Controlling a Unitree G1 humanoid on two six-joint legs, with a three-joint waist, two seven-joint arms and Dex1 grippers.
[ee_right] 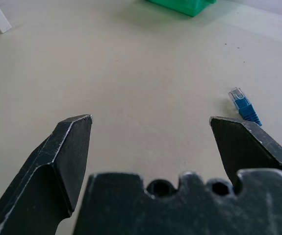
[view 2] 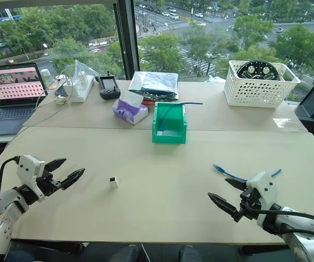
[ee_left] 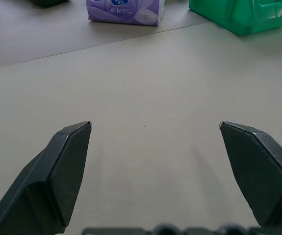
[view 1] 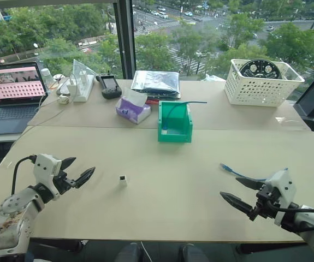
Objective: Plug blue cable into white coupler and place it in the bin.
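Note:
The blue cable (view 1: 236,173) lies on the table at the right, its clear plug (ee_right: 239,98) pointing toward the middle. My right gripper (view 1: 229,187) hovers open just in front of it, apart from it, with nothing between the fingers. The white coupler (view 1: 123,179) stands alone on the table left of centre. My left gripper (view 1: 84,166) is open and empty, a short way to the coupler's left. The green bin (view 1: 174,134) sits at mid table farther back, with another blue cord (view 1: 184,103) hanging over its rim.
A purple tissue pack (view 1: 132,109) lies left of the bin. A white perforated basket (view 1: 260,83) stands at the back right. A laptop (view 1: 13,87), a black handset (view 1: 110,86) and a plastic-wrapped packet (view 1: 157,83) line the back, in front of the window.

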